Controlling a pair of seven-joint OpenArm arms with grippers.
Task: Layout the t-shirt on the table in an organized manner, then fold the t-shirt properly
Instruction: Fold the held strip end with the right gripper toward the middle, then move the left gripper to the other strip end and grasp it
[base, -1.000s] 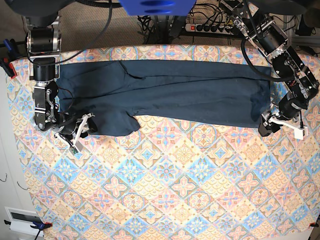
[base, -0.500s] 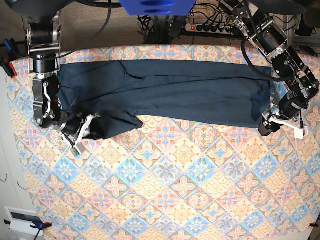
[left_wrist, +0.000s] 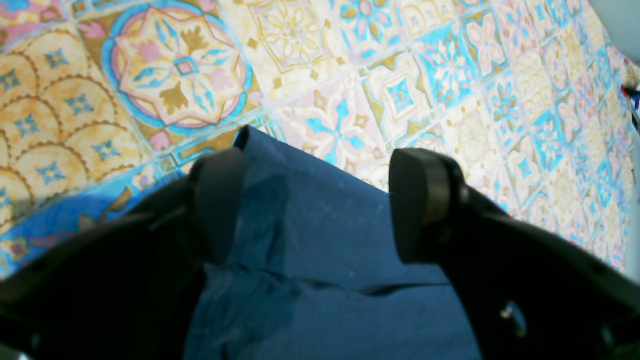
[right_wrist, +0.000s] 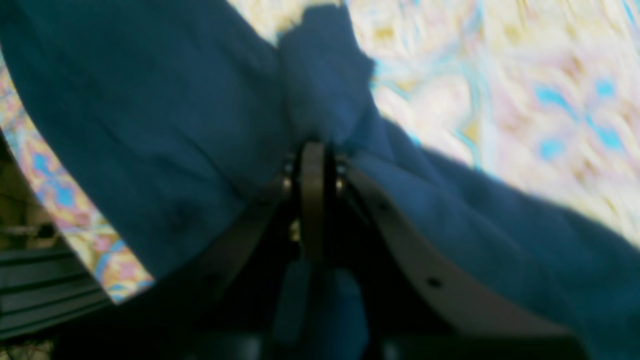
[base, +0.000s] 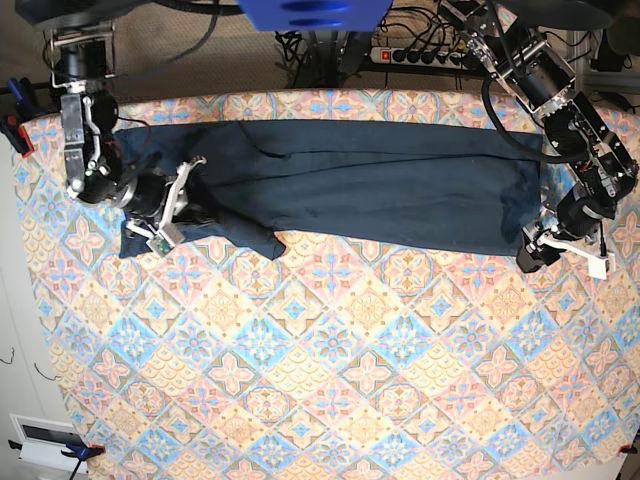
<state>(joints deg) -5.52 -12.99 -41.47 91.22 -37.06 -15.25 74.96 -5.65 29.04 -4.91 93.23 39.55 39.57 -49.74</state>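
The navy t-shirt (base: 350, 185) lies stretched in a long band across the far half of the patterned table (base: 340, 360), running from about nine o'clock to three o'clock in the base view. Its far edge sits near the table's far edge. A rounded lobe of cloth juts toward six o'clock at the shirt's lower left part.

The right gripper (base: 170, 210) is at the ten o'clock side of the table, over the shirt's end there. In the right wrist view its fingers (right_wrist: 312, 200) are pressed together with a bunch of the navy fabric (right_wrist: 325, 75) pinched between them, the cloth rising to a peak at twelve o'clock from the tips and draping away to both sides. That view is blurred, so finer detail is lost.

The left gripper (base: 545, 245) is at the three o'clock side, at the shirt's near corner on that end. In the left wrist view its two dark fingers (left_wrist: 420, 200) stand well apart, one on each side of the pointed corner of the shirt (left_wrist: 320, 240). The corner lies flat on the tablecloth (left_wrist: 450, 75) between them, its tip pointing to about eleven o'clock. Whether the fingers touch the fabric I cannot tell.

A power strip (base: 420, 55) with cables lies on the floor beyond the table at twelve o'clock.
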